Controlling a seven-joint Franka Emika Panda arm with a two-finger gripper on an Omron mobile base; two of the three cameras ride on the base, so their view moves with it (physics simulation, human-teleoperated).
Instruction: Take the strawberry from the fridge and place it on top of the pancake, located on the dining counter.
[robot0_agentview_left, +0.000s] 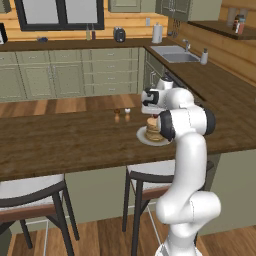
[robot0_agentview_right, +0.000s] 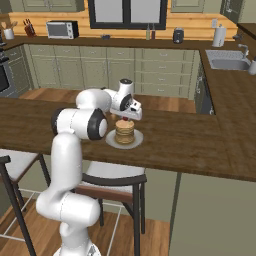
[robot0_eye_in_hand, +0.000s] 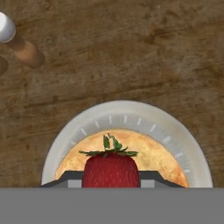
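A wood-floored kitchen with green-grey cabinets along the back wall, and in front of them the long dark-brown desk (robot0_agentview_left: 65, 140) where the arm is working. The jaws are drawn in narrow, pinching the strawberry (robot0_eye_in_hand: 111, 169) between the two dark tips of the gripper (robot0_eye_in_hand: 111, 180), its green leaves pointing away from the hand. Directly past the berry lies the pancake (robot0_eye_in_hand: 127, 151), golden and round, and around it the rim of the white plate (robot0_eye_in_hand: 127, 109). From the side the hand hangs just above the pancake stack (robot0_agentview_right: 125, 132), with the berry a small dark spot right over its top.

My worry is the release. I cannot tell whether the berry touches the top pancake or sits a little above it; if let go from above, a rounded berry could bounce or roll off the stack onto the plate, or on to the desk. It does sit roughly over the middle of the pancake, which leaves some margin on every side. Beyond the plate stand two small shakers (robot0_agentview_left: 122, 115), near enough to be nudged if the hand swings that way.
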